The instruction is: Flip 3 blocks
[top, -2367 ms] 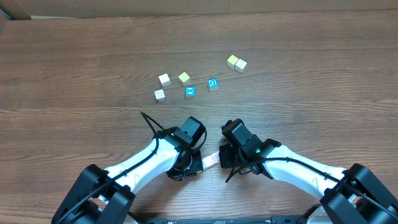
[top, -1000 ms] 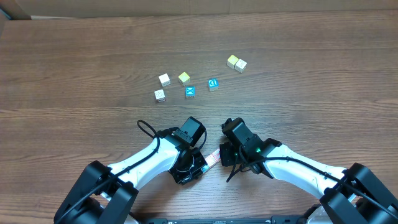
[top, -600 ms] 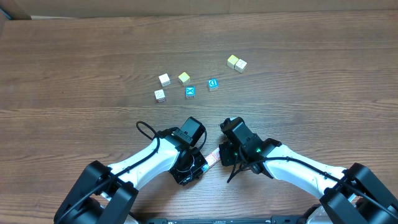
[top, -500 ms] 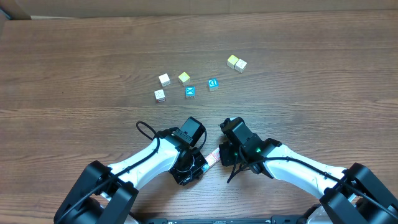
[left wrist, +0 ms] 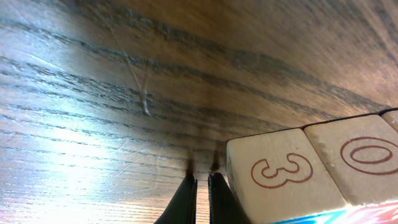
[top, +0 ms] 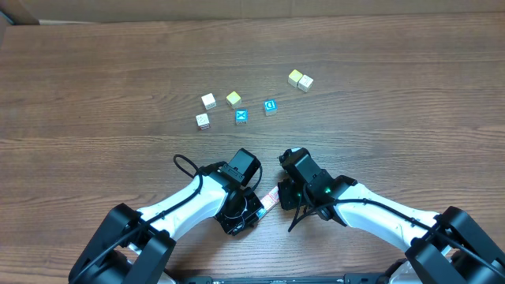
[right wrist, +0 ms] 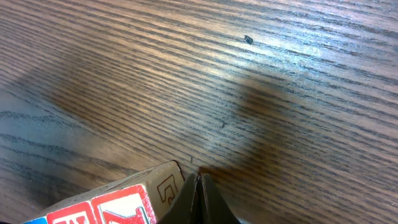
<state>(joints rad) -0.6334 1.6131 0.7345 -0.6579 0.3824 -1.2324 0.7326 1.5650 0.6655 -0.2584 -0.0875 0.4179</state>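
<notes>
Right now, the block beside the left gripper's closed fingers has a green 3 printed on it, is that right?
Not quite. The 3 on that block is red, not green, as the left wrist view shows. The rest is right: the block sits just beside the left gripper, and its jaws are closed.

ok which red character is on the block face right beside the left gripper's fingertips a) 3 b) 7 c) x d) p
a: in the left wrist view the block beside the shut left gripper shows a red 3.
</notes>
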